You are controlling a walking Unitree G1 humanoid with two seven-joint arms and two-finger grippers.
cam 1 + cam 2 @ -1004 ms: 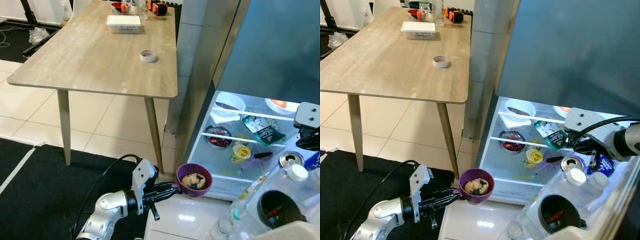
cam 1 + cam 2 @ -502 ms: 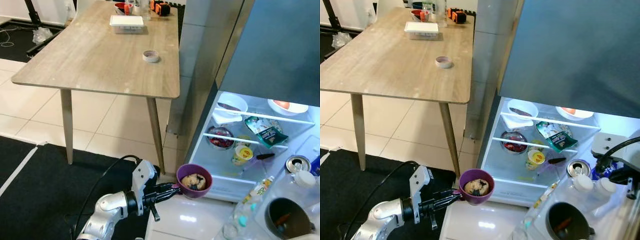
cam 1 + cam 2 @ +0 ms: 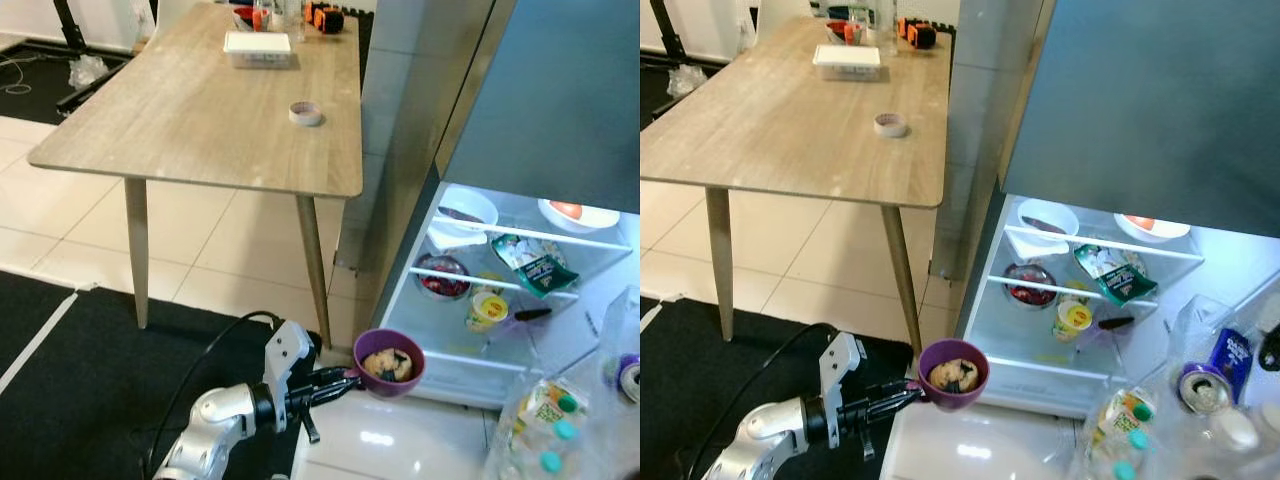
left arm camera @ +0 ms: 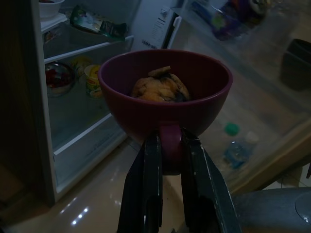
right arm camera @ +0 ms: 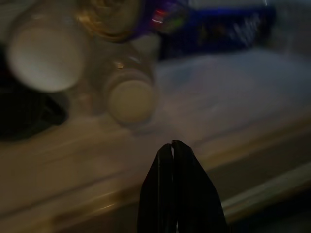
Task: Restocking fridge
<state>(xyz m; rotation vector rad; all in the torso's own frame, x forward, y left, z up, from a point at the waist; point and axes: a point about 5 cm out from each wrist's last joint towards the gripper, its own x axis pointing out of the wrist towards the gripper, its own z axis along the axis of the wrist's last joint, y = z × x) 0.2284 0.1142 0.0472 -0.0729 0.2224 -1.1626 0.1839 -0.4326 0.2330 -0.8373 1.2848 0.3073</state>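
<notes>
- Your left gripper [image 4: 167, 160] is pinching the handle of the purple cup [image 3: 389, 362], one finger each side. The cup hangs low, just outside the open fridge [image 3: 520, 300], level with its bottom shelves.
- There's a lump of food [image 4: 161, 87] sitting loose in the cup, so keep it upright. Tilt it and the food rolls out.
- The cup looks rigid and light. The handle is a small grip point, so expect it to pivot between the fingers if you swing fast.
- Your right gripper [image 5: 173, 145] has its fingers pressed together on nothing, hovering above the bottle caps [image 5: 127, 99] in the door rack.
- The shelves already hold a steel bowl [image 3: 442, 275], a yellow tub [image 3: 484, 306] and a green packet [image 3: 530, 262]. The free space looks to be on the lowest shelf.
</notes>
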